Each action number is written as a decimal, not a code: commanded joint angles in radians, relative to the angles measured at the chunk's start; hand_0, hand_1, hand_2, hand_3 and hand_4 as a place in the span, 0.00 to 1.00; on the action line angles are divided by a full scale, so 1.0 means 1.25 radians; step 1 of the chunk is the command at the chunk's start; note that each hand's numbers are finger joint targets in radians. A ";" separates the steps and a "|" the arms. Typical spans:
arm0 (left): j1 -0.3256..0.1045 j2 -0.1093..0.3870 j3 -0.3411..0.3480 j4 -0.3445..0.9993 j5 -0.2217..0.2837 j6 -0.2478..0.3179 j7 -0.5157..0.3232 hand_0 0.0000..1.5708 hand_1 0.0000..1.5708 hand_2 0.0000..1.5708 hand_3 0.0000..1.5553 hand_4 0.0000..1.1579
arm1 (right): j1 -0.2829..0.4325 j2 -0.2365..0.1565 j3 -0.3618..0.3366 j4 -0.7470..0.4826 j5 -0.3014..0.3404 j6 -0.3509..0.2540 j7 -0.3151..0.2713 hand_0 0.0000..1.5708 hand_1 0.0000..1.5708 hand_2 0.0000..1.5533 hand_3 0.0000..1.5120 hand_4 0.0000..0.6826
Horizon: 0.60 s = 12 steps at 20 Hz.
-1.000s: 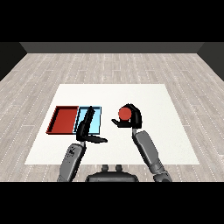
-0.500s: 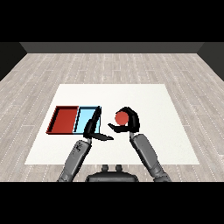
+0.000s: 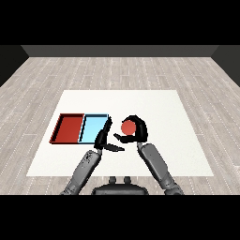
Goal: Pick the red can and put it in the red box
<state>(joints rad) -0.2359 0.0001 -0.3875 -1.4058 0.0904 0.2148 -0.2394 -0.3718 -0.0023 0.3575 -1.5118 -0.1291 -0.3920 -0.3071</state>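
1. Since the earlier frames the right hand (image 3: pixel 136 130) has carried the red can (image 3: pixel 128 126) leftward, from the right-of-centre part of the table toward the trays, and the left hand (image 3: pixel 104 139) has swung right, off the light blue tray's front edge, so that the two hands now sit close together.
2. The right hand's fingers arch over the top and right side of the red can and its thumb reaches in below, so the hand is curled round the can and holds it.
3. The red can is in that hand, just right of the light blue tray (image 3: pixel 95 129) and outside it; whether its base touches the table cannot be told.
4. The left hand has straight fingers pointing up and away along the light blue tray's right edge, with the thumb stuck out to the right toward the can; it holds nothing.
5. The red tray (image 3: pixel 69 129) lies on the left part of the white table (image 3: pixel 159 108), its right wall touching the light blue tray's left wall.
6. The light blue tray lies between the red tray and the can.
7. Both grey forearms come up from the lower edge and lean toward each other at the hands.
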 commanded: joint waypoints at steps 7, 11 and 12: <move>-0.006 0.000 -0.057 0.020 0.033 0.044 -0.009 0.00 0.00 0.00 0.00 0.00 | -0.034 0.002 0.073 -0.006 -0.005 -0.060 0.019 0.94 0.94 0.93 0.92 0.99; -0.075 0.000 -0.071 0.112 0.111 0.052 -0.057 0.00 0.00 0.00 0.00 0.00 | 0.039 -0.008 0.044 -0.091 -0.020 0.006 0.020 0.92 0.92 0.92 0.92 0.97; -0.099 0.000 -0.066 0.136 0.125 0.066 -0.058 0.00 0.00 0.00 0.00 0.00 | 0.041 0.002 0.094 -0.072 -0.018 -0.041 0.005 0.92 0.92 0.92 0.92 0.96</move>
<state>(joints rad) -0.3032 0.0000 -0.4678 -1.2995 0.1964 0.2768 -0.2881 -0.3556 -0.0028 0.4407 -1.5526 -0.1470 -0.4363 -0.3116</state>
